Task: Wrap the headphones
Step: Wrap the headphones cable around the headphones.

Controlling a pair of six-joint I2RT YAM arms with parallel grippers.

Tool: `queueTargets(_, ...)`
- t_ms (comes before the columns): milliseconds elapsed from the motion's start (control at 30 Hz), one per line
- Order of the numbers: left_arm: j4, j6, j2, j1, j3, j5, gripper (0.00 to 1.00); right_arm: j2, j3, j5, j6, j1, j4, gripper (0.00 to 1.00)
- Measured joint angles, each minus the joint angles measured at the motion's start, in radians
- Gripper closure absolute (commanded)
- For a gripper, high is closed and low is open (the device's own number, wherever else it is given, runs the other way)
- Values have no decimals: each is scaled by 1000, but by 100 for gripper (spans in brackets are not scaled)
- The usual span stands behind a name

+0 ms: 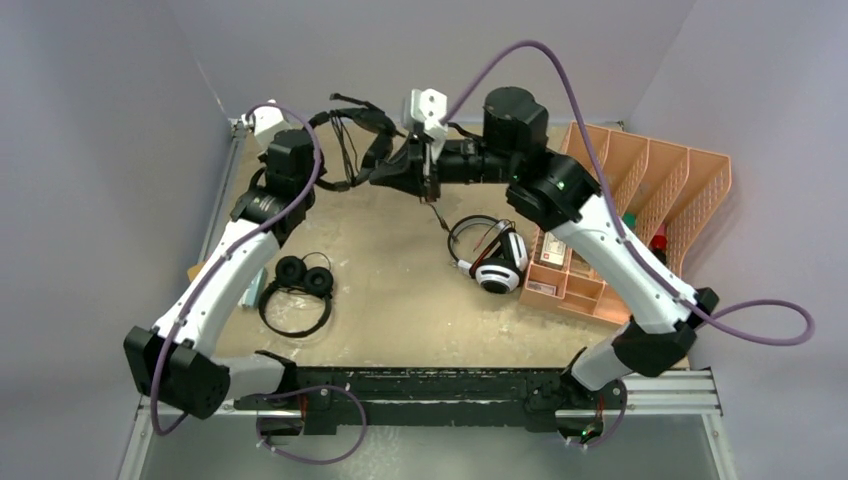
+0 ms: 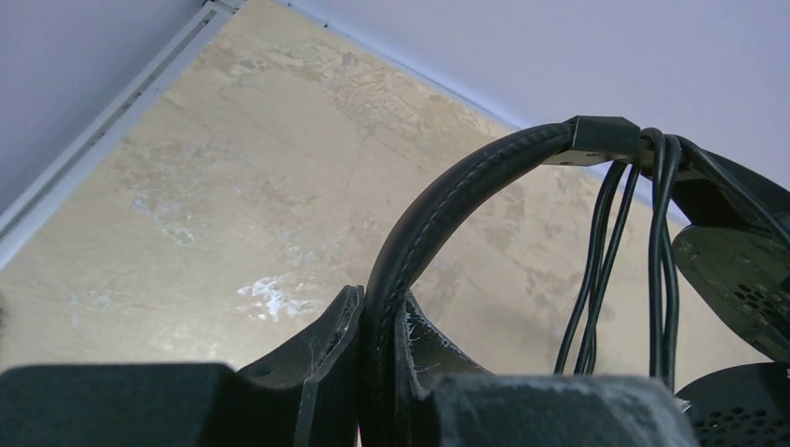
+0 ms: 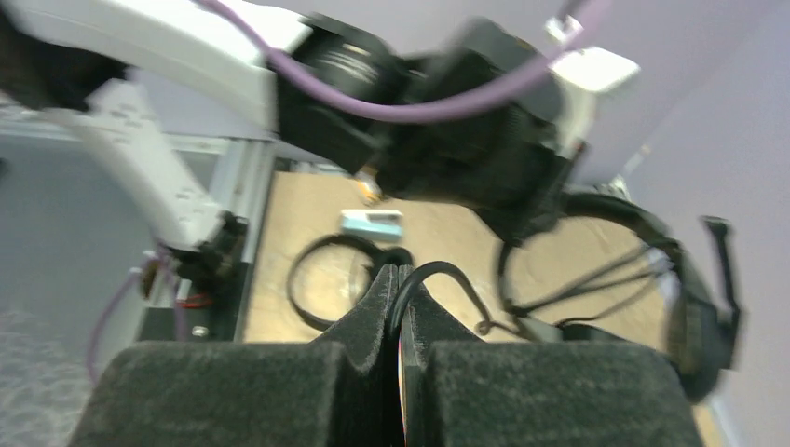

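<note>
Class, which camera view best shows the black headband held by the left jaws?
The left wrist view: the stitched headband runs down between the left jaws, cable loops beside it. The top view shows it small and distant; the right wrist view, blurred.

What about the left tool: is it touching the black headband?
Touching. The left wrist view shows the left tool clamped on the black headband, pressing both its sides.
</note>
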Motion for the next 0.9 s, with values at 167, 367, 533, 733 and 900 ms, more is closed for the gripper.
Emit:
queueTargets(167,10,-142,109,45,52,-3,100,-132,-174,-115,104,60,154,100)
queueTargets(367,3,-252,208,94,148,38,100,-168,-359,-148,214,142,280,100)
queueTargets(533,0,-297,231,142,194,61,100,-166,-508,-190,325,163,425,100)
queueTargets(733,-11,-325,231,218,209,108,100,-159,-592,-203,421,186,556,100)
queueTargets(900,-48,-323,240,233,271,127,100,-151,-663,-224,502,199,682,100)
